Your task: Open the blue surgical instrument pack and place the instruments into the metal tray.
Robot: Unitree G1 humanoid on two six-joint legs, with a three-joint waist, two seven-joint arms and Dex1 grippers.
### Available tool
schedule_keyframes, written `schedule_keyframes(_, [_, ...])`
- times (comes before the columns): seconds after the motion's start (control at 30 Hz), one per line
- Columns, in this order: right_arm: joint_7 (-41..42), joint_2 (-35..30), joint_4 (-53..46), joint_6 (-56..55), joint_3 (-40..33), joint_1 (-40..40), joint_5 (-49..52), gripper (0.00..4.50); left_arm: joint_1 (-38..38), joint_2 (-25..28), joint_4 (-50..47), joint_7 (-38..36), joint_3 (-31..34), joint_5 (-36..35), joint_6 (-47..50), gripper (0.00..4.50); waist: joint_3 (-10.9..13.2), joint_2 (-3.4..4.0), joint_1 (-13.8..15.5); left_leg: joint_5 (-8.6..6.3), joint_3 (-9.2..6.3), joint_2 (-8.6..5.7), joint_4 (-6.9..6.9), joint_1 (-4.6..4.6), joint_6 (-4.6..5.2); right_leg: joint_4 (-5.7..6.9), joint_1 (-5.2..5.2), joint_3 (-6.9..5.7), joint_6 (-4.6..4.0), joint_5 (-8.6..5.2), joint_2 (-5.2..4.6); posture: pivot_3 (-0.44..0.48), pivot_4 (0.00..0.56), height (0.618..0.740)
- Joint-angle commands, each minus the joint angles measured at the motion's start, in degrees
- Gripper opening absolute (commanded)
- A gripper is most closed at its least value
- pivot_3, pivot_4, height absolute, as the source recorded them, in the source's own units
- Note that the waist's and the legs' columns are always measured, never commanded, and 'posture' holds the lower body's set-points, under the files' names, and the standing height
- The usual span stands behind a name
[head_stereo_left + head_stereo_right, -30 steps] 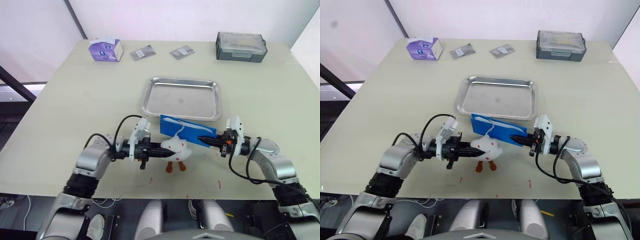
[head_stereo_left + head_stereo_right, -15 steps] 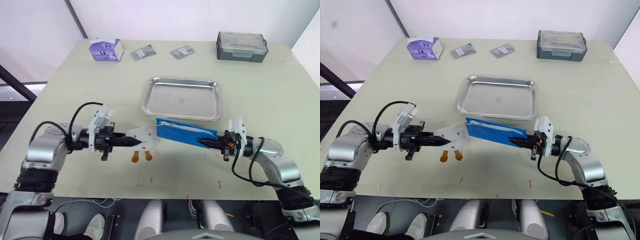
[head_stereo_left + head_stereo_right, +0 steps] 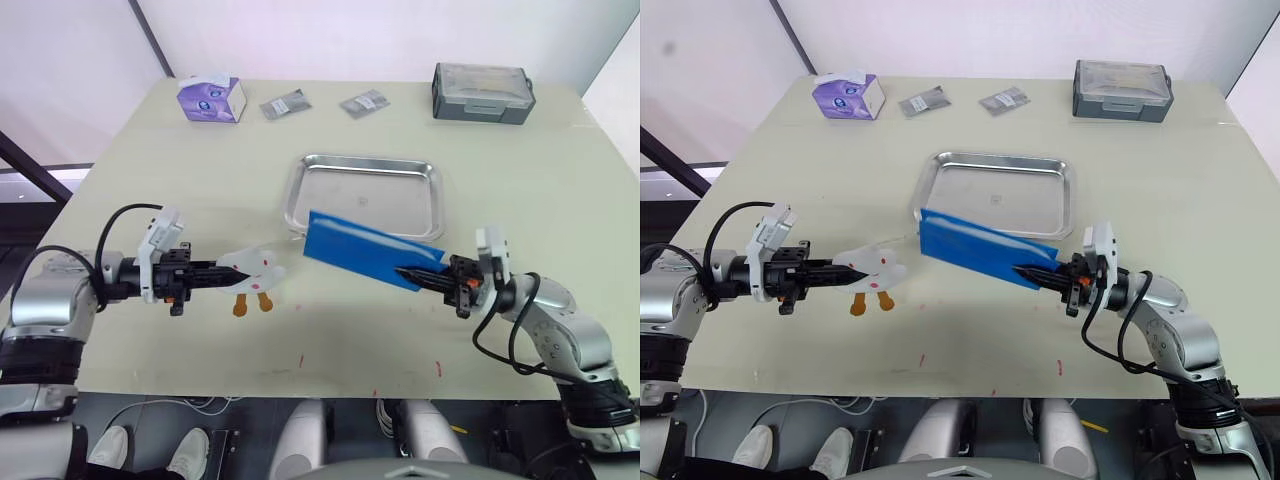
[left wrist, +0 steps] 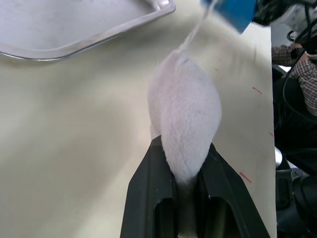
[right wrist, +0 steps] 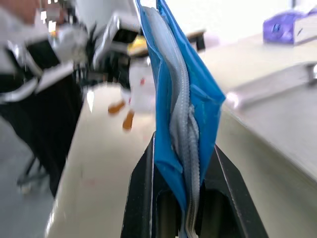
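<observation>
- The flat bright-blue fabric instrument pack (image 3: 368, 250) sits in the middle of the head-camera frame, lifted off the table and slanting down toward the lower right, its upper edge overlapping the near rim of the shallow shiny steel tray (image 3: 365, 195).
- The right gripper (image 3: 424, 276), at lower right of the frame, has its 2 black fingers pinched on the pack's lower right corner; the right wrist view shows the blue fabric and a pale zipper strip squeezed between them.
- The left gripper (image 3: 213, 275), at centre left, is clamped on a white plush duck-shaped charm (image 3: 252, 270) with red spots and 2 orange feet (the left wrist view shows the fuzzy white body wedged between both fingers).
- A thin pale cord (image 4: 197, 29) runs from the charm toward the pack's blue corner.
- The tray lies just above centre of the frame and holds nothing.
- Along the top of the frame: a small purple-white tissue box (image 3: 211, 99) at upper left, 2 small grey foil packets (image 3: 286, 104) beside it, and a grey lidded plastic box (image 3: 482, 93) at upper right.
</observation>
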Motion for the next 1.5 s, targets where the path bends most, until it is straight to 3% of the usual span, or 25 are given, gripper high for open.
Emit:
schedule_keyframes(0.03, [-3.50, 2.83, -3.80, 1.93, -3.58, -2.42, 7.03, 0.00, 0.70, 0.67, -2.77, 0.36, 1.64, -1.09, 1.65, 0.06, 0.00, 0.00, 0.03, 0.00, 0.00, 0.01, -0.01, 0.00, 0.00, 0.00, 0.00, -0.01, 0.00, 0.00, 0.00, 0.000, 0.150, 0.738])
schedule_keyframes(0.17, [-6.82, 5.44, -4.26, 4.35, -4.94, -3.97, 10.84, 0.00, 1.14, 0.92, -4.85, 0.10, 1.66, -2.31, 3.50, 0.06, 0.01, 0.00, 0.06, 0.00, -0.01, 0.02, -0.02, 0.00, 0.00, -0.01, 0.00, -0.01, 0.00, 0.00, -0.01, 0.000, 0.150, 0.738])
schedule_keyframes(0.33, [-6.27, 4.01, -4.54, 3.46, -3.02, -4.75, 7.56, 0.00, 2.63, 2.79, -5.86, -1.50, 1.81, -2.47, 4.12, 0.06, 0.03, 0.01, 0.00, 0.00, 0.01, 0.01, -0.03, 0.00, 0.00, -0.01, -0.02, -0.01, 0.00, 0.00, 0.00, 0.000, 0.150, 0.738])
schedule_keyframes(0.57, [1.74, -2.30, 0.51, -9.01, 6.09, -3.70, -10.20, 0.00, 5.40, 8.25, -3.41, -5.71, -0.45, 1.38, 0.64, 0.06, 0.06, -0.01, -0.01, 0.00, 0.05, -0.09, -0.05, 0.01, 0.00, -0.01, -0.03, -0.02, -0.01, -0.01, 0.02, 0.000, 0.150, 0.738])
schedule_keyframes(0.8, [5.77, -2.67, 7.55, -19.83, 11.08, -5.82, -19.25, 0.00, 8.36, 17.54, -2.45, -6.38, -10.60, 2.58, -6.05, 0.06, 0.17, 0.04, 0.01, 0.00, 0.19, -0.06, -0.08, 0.04, 0.00, 0.01, -0.09, 0.11, -0.01, -0.01, 0.04, 0.000, 0.150, 0.738])
schedule_keyframes(1.07, [6.42, -1.11, 12.24, -23.19, 12.00, -7.44, -21.73, 0.00, -0.90, 11.38, 5.09, -6.01, -15.06, 9.95, -12.25, 0.06, 0.26, -0.05, 0.22, 0.00, 0.22, -0.09, -0.07, 0.03, 0.00, 0.00, -0.07, 0.08, -0.01, -0.01, 0.04, 0.000, 0.150, 0.738])
schedule_keyframes(1.1, [6.37, -1.08, 12.59, -23.41, 11.84, -7.48, -21.99, 0.00, -1.86, 10.68, 6.31, -5.64, -15.11, 11.10, -13.41, 0.90, 0.27, -0.04, 0.23, 0.00, 0.22, -0.10, -0.07, 0.03, 0.00, 0.00, -0.07, 0.09, -0.01, -0.01, 0.04, 0.000, 0.150, 0.738])
schedule_keyframes(1.13, [6.33, -1.04, 12.81, -23.52, 11.69, -7.49, -22.13, 0.00, -2.64, 10.17, 7.42, -5.52, -15.06, 12.09, -14.26, 1.06, 0.27, -0.05, 0.20, 0.00, 0.22, -0.10, -0.07, 0.03, 0.00, 0.00, -0.08, 0.08, -0.01, -0.01, 0.04, 0.000, 0.150, 0.738])
schedule_keyframes(1.2, [6.28, -1.01, 12.96, -23.60, 11.27, -7.37, -21.96, 0.00, -3.59, 10.18, 9.13, -6.06, -15.35, 13.19, -15.31, 2.24, 0.27, -0.05, 0.16, 0.00, 0.21, -0.10, -0.07, 0.03, 0.00, 0.01, -0.08, 0.08, -0.01, -0.01, 0.04, 0.000, 0.150, 0.738])
schedule_keyframes(1.23, [6.28, -1.01, 12.98, -23.63, 11.09, -7.29, -21.83, 0.00, -3.86, 10.38, 9.68, -6.27, -15.61, 13.33, -15.59, 2.48, 0.27, -0.05, 0.10, 0.00, 0.21, -0.10, -0.07, 0.03, 0.00, 0.02, -0.08, 0.08, -0.01, 0.00, 0.04, 0.000, 0.150, 0.738])
schedule_keyframes(1.37, [6.90, -1.78, 12.88, -23.85, 10.55, -6.77, -21.58, 0.00, -4.99, 13.28, 11.71, -6.38, -18.78, 11.86, -16.41, 4.23, 0.27, -0.05, 0.02, 0.00, 0.20, -0.09, -0.07, 0.05, 0.00, 0.04, -0.08, 0.10, -0.01, 0.00, 0.04, 0.000, 0.150, 0.738])
schedule_keyframes(1.5, [7.01, -2.13, 12.83, -23.52, 10.30, -6.56, -21.33, 0.00, -9.83, 15.56, 15.55, -6.38, -21.42, 10.42, -16.92, 4.46, 0.29, -0.08, 0.00, 0.00, 0.20, -0.09, -0.07, 0.06, 0.00, 0.06, -0.08, 0.09, -0.01, -0.01, 0.04, 0.000, 0.150, 0.738])
